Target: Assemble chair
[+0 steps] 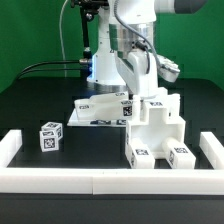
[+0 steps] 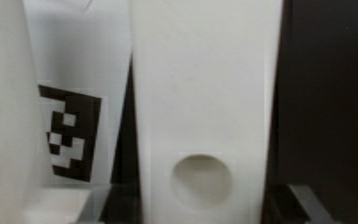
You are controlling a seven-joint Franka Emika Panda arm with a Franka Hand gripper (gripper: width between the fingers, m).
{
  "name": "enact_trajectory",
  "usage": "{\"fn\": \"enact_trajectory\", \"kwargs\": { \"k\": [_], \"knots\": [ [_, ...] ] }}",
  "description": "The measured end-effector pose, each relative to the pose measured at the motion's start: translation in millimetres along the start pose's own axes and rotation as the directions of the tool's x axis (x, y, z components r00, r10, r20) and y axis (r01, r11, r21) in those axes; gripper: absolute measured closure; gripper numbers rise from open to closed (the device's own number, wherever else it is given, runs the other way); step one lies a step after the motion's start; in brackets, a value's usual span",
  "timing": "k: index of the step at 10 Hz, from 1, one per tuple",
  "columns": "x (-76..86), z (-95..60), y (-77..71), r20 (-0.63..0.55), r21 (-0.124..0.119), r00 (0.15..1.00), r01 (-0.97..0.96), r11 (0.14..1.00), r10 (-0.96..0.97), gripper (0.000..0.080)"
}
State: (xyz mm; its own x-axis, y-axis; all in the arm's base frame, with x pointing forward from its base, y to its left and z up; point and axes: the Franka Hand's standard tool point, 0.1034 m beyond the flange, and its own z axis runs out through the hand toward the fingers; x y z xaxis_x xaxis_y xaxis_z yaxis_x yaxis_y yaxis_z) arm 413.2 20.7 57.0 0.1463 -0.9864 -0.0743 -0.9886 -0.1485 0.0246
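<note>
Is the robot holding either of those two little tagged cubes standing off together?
No, the two small cubes sit together on the black table, well apart from the gripper.

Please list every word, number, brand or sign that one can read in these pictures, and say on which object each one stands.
Words, numbers, brands: none can be read in either view.
Signs: only black-and-white square marker tags, which are patterns without letters. They stand on the marker board, the two small white blocks, the large white chair part and, in the wrist view, a white part.
</note>
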Motion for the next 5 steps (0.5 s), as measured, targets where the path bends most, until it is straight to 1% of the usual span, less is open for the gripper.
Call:
{"fn": "enact_trajectory", "kwargs": {
  "k": [1, 2, 3, 4, 5],
  "knots": [
    [-4.0, 3.1, 5.7, -0.001, -0.008, 1.000, 0.003, 1.000, -0.003, 0.0514],
    [-3.2, 6.3, 13.0, -0.009, 0.004, 1.000, -0.010, 1.000, 0.010, 0.0514],
    [-5.9, 10.1, 21.3, -0.010, -0.008, 1.000, -0.011, 1.000, 0.011, 0.0514],
    [-7.4, 13.1, 26.4, -0.011, -0.018, 1.000, -0.010, 1.000, 0.010, 0.0514],
    [-5.2, 15.6, 27.0, -0.016, -0.024, 1.000, -0.010, 1.000, 0.009, 0.0514]
  ]
}}
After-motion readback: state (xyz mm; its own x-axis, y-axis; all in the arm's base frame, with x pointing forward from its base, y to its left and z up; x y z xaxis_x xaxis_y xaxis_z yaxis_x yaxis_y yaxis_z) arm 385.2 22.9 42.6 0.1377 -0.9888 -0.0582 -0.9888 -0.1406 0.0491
